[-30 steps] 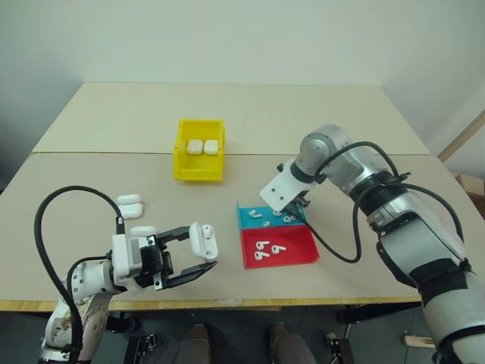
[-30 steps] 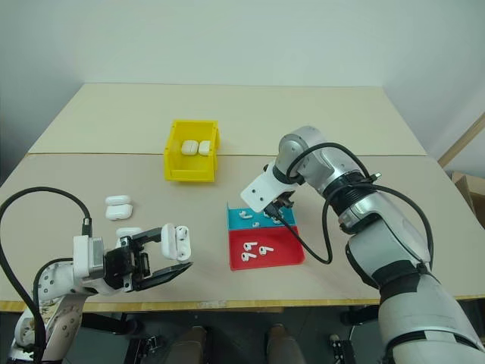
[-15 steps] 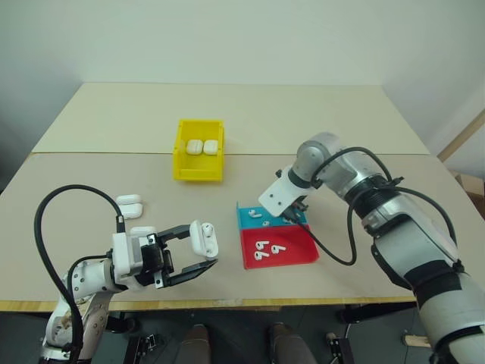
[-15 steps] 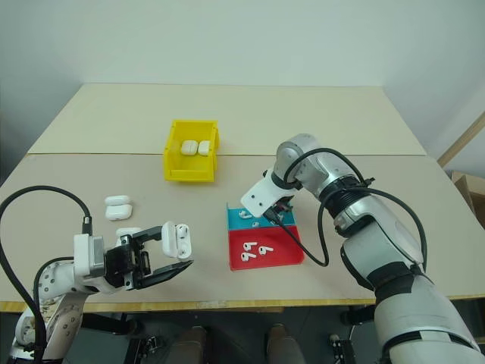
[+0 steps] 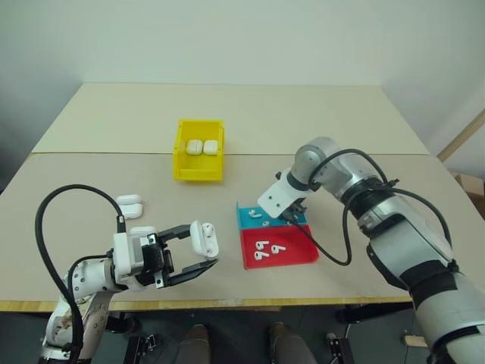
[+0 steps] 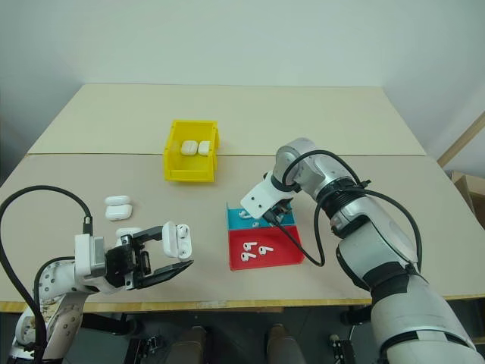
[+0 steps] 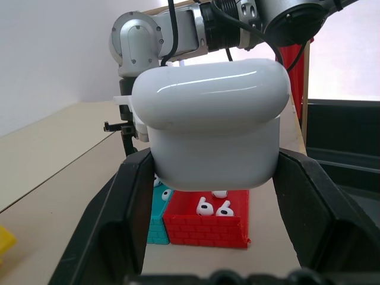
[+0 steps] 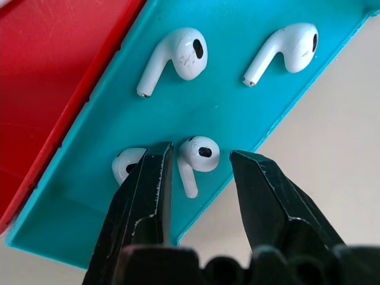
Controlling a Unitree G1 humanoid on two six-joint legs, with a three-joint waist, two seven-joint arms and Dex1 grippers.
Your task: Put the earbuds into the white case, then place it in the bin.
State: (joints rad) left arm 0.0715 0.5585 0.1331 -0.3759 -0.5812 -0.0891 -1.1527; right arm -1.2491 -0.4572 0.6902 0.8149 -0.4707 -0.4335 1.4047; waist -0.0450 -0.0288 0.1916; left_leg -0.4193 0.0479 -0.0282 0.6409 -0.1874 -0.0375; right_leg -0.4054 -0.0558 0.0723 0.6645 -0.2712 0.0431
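Now one earbud (image 8: 199, 155) between the right gripper's (image 8: 200, 172) parted jaws.

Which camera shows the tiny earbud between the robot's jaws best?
The right wrist view: the earbud lies up close in the blue tray, between the right gripper's open jaws, untouched. In the eye views that gripper hides it, showing just white specks in the tray. The left wrist view shows the tray far behind the case.

A beige table (image 5: 318, 121) carries the yellow bin (image 5: 198, 161), blue tray (image 5: 250, 221), red tray (image 5: 292, 251) and spare white cases (image 5: 129, 205).
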